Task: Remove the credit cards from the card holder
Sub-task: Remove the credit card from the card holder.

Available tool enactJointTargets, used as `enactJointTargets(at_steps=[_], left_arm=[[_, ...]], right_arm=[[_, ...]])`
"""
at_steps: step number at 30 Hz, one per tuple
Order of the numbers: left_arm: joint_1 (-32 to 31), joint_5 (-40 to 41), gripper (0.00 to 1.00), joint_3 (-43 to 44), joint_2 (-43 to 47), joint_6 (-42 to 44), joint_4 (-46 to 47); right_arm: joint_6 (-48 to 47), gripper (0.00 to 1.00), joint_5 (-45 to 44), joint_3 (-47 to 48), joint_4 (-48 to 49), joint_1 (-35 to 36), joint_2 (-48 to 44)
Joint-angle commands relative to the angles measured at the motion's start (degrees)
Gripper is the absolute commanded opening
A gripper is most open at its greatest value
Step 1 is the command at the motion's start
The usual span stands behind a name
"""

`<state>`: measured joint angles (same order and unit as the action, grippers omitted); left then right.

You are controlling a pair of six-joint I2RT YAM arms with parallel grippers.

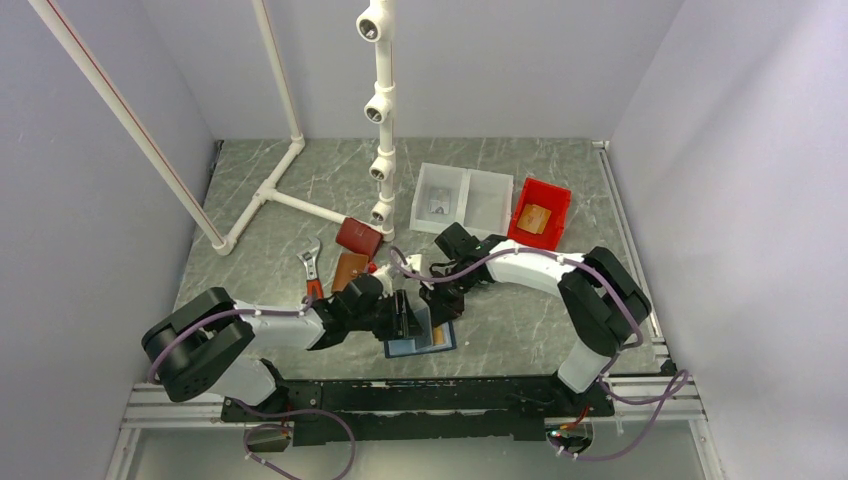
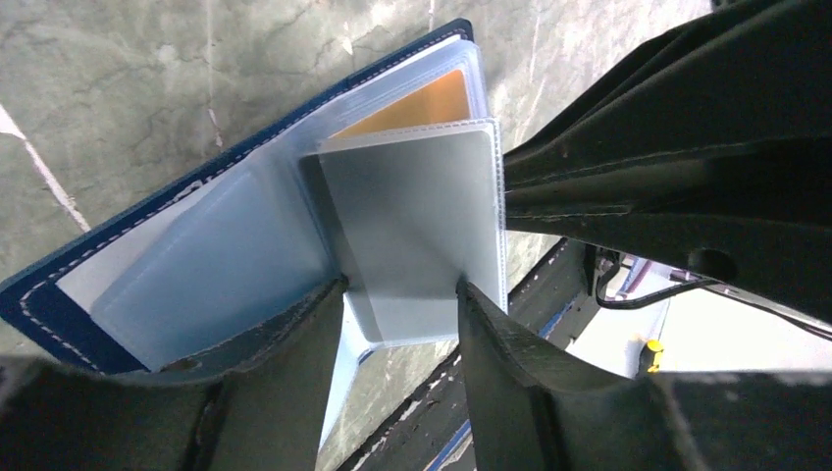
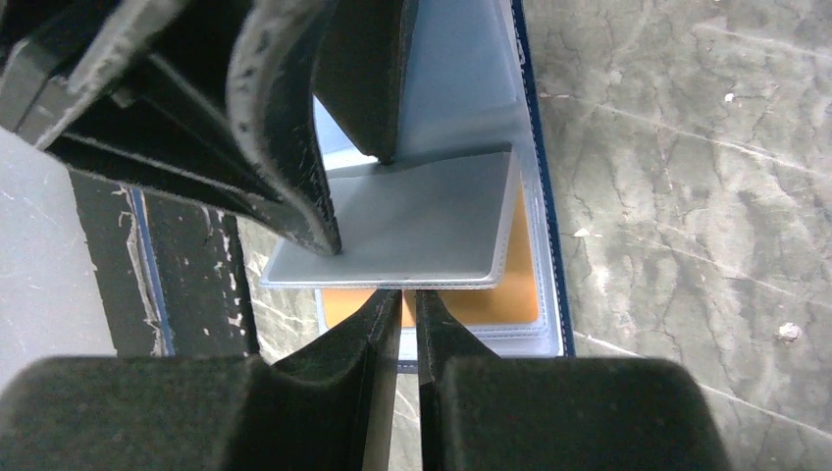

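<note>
Right gripper (image 3: 407,304) pinches the long edge of the raised grey sleeve (image 2: 412,226); we see left gripper (image 2: 397,319) fingers spread astride its short end, with the orange card (image 2: 422,106) of the card holder (image 2: 39,309) flat beneath.

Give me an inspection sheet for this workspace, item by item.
Surface: grey marbled table.
Job's things: card holder lies open; orange card inside a clear sleeve; grey pocket raised.
Clutter: wrench, dark red wallet, brown wallet, clear bin, red bin.
Grippers: left gripper open astride the pocket; right gripper shut on the pocket's edge.
Cables: purple cables run along both arms.
Surroundings: white pipe frame, pale walls.
</note>
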<state>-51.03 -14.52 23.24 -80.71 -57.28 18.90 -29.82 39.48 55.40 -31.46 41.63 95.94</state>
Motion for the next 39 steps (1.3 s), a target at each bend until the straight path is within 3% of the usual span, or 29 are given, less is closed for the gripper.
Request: enactJointTargets(at_steps=[1, 14, 19, 22, 28, 39], left_arm=[[-0.03, -3.23, 0.56, -2.09, 0.48, 0.17, 2.80], [0.04, -4.92, 0.77, -2.97, 3.27, 0.77, 6.26], [0.09, -2.51, 0.77, -2.78, 4.69, 0.59, 2.72], [0.09, 0.95, 0.73, -3.17, 7.39, 0.16, -1.52], [0.33, 6.85, 0.54, -3.74, 13.62, -0.46, -10.15], [1.68, 5.69, 0.31, -4.37, 14.46, -0.58, -10.46]], right_arm=[[4.71, 0.13, 2.88, 1.92, 2.23, 0.30, 0.62], [12.76, 0.13, 13.20, 3.02, 4.68, 0.21, 3.07], [13.21, 0.14, 15.49, 4.22, 3.88, 0.21, 5.21], [13.24, 0.14, 13.62, 4.41, 3.86, 0.01, 5.06], [12.67, 0.15, 10.95, 4.81, 3.12, -1.63, 5.60], [11.98, 0.17, 10.58, 5.16, 2.46, -1.57, 6.73]])
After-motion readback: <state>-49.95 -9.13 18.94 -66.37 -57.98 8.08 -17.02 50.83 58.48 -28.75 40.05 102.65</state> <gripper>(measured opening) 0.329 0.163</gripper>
